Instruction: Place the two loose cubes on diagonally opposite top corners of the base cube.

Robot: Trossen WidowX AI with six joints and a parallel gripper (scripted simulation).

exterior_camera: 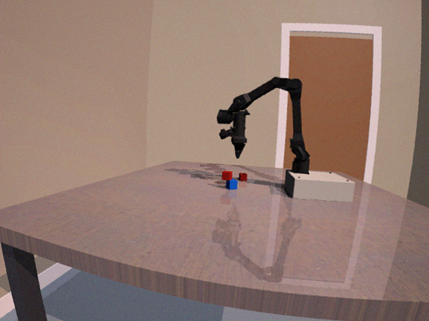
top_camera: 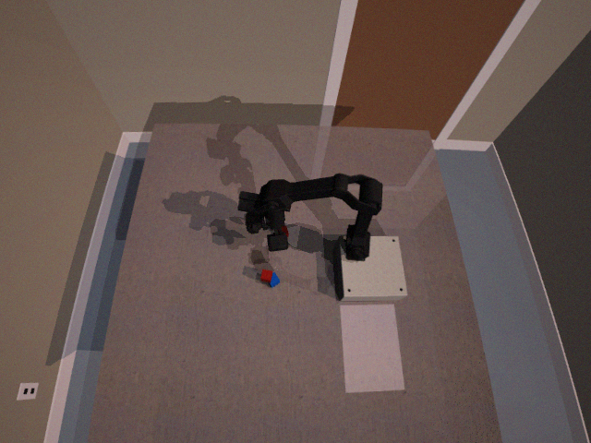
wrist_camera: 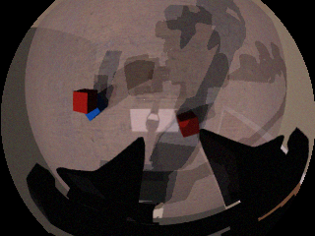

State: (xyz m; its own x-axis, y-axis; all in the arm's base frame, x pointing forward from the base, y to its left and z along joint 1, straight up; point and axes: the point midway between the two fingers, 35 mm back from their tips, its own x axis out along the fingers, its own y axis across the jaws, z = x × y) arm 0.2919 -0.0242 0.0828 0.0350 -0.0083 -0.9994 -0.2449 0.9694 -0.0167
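Observation:
The blue base cube (top_camera: 273, 280) (exterior_camera: 231, 184) (wrist_camera: 93, 114) stands on the table. One red cube (top_camera: 266, 275) (exterior_camera: 227, 175) (wrist_camera: 81, 101) rests on top of it, offset toward one corner, and looks level. The other red cube (top_camera: 284, 232) (exterior_camera: 242, 177) (wrist_camera: 188, 124) lies on the table, apart from the blue cube on the robot base's side, partly hidden by the arm in the top view. My gripper (exterior_camera: 237, 156) (wrist_camera: 172, 137) is open and empty, pointing down high above the table. In the wrist view the loose red cube appears beyond the fingertips, nearer the right finger.
The arm's white base box (top_camera: 374, 271) (exterior_camera: 323, 188) stands on the table (top_camera: 229, 357) (exterior_camera: 136, 225) to the right of the cubes. A pale rectangle (top_camera: 372, 348) shows on the table in front of the box. Arm shadows fall around the cubes.

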